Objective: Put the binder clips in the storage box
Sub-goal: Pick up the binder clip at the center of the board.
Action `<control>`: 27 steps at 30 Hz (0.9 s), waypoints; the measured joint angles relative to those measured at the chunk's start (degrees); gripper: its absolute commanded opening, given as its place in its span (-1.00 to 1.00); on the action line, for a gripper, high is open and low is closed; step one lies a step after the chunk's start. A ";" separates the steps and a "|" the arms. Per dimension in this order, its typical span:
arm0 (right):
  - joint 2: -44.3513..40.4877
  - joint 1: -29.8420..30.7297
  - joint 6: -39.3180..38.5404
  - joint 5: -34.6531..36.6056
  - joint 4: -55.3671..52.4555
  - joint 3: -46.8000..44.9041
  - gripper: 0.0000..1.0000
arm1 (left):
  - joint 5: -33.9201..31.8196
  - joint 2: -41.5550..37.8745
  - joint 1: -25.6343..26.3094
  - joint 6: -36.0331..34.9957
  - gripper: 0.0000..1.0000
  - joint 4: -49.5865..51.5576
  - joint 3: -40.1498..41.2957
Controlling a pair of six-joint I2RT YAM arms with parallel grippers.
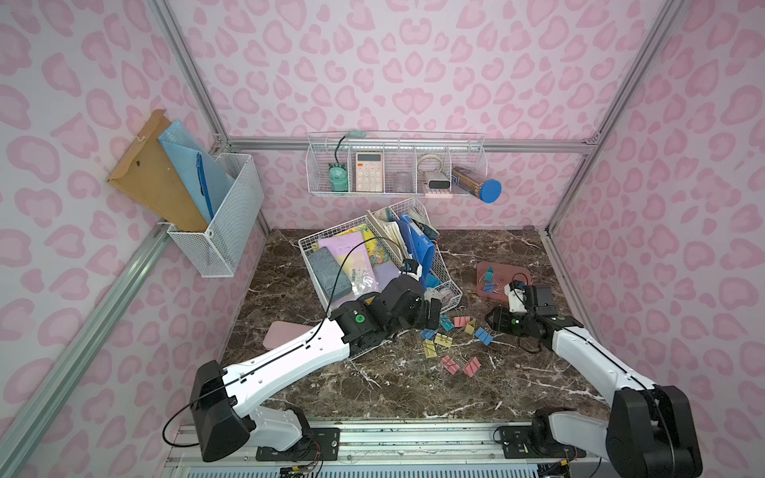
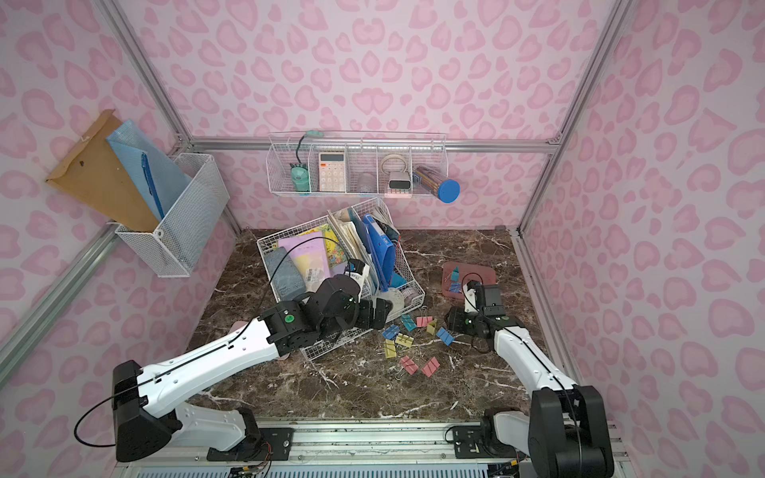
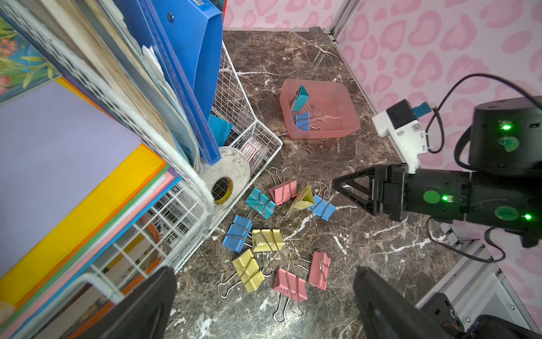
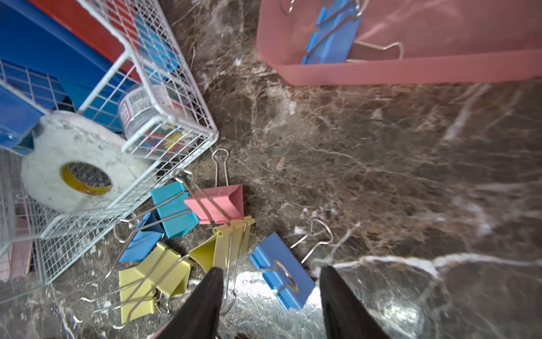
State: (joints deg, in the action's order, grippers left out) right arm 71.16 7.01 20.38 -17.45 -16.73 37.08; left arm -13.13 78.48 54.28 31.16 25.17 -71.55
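Veined brown marble tabletop (image 1: pixel 414 385) bears folded-metal binder clips (image 3: pixel 268 240); left gripper (image 3: pixel 263 268), right gripper (image 4: pixel 271 267) (both empty) gape.

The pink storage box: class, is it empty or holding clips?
Not empty. In the left wrist view the storage box holds two clips, a teal clip and a blue clip.

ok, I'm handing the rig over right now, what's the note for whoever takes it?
Left gripper: open, empty, above the loose clips.
Right gripper: fingers open, empty, low over a blue binder clip on the table.
Storage box: holds two, a teal clip and a blue clip.
Left to do: nine binder clips lie on the table beside the wire desk organiser.
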 measured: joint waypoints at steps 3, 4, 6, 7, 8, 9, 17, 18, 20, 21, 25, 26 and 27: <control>1.22 -0.11 -1.92 -0.90 0.66 -0.55 -0.03 | 0.04 0.22 0.00 0.00 0.99 0.00 -0.07; 1.70 -0.11 -2.45 -1.01 0.74 -0.55 -0.03 | 0.09 0.26 0.00 0.00 0.99 0.02 -0.07; 2.73 -0.11 -3.41 -1.14 1.42 -0.68 -0.10 | 0.17 0.28 0.00 0.00 0.99 0.02 -0.07; 3.06 -0.11 -4.04 -1.16 1.70 -0.83 -0.16 | 0.17 0.28 0.00 0.00 0.99 0.00 -0.07; 3.32 -0.11 -4.11 -1.18 2.05 -1.03 -0.23 | 0.17 0.28 0.00 0.00 0.99 0.02 -0.07; 3.54 -0.11 -4.22 -1.22 2.40 -1.25 -0.30 | 0.17 0.28 0.00 0.00 0.99 0.04 -0.07; 4.33 -0.09 -4.48 -2.01 4.50 -3.04 -0.67 | 0.15 0.31 0.00 0.00 0.99 0.09 -0.07; 4.31 -0.04 -4.44 -2.14 4.57 -3.10 -0.74 | 0.15 0.31 0.00 0.00 0.99 0.07 -0.07; 3.96 0.02 -3.89 -3.54 5.14 -3.10 -0.87 | 0.15 0.42 0.00 0.00 0.99 0.07 -0.07; 3.48 0.11 -3.80 -3.87 5.75 -3.06 -0.94 | 0.17 0.48 0.00 0.00 0.99 0.17 -0.07; 0.72 -0.11 -2.40 -1.86 4.68 -2.75 -1.00 | 0.17 0.48 0.00 0.00 0.99 0.28 -0.13; -0.50 -0.09 -2.21 -1.51 4.55 -2.34 -1.00 | 0.17 0.44 0.00 0.00 0.99 0.28 -0.15; -1.88 -0.11 -1.22 -1.03 4.59 -1.77 -1.00 | 0.17 0.35 0.00 0.00 0.99 0.31 -0.15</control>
State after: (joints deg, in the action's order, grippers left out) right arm 69.28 6.90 19.16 -18.48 -12.14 35.31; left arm -12.95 78.83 54.28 31.16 25.47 -71.70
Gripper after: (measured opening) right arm 0.071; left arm 0.994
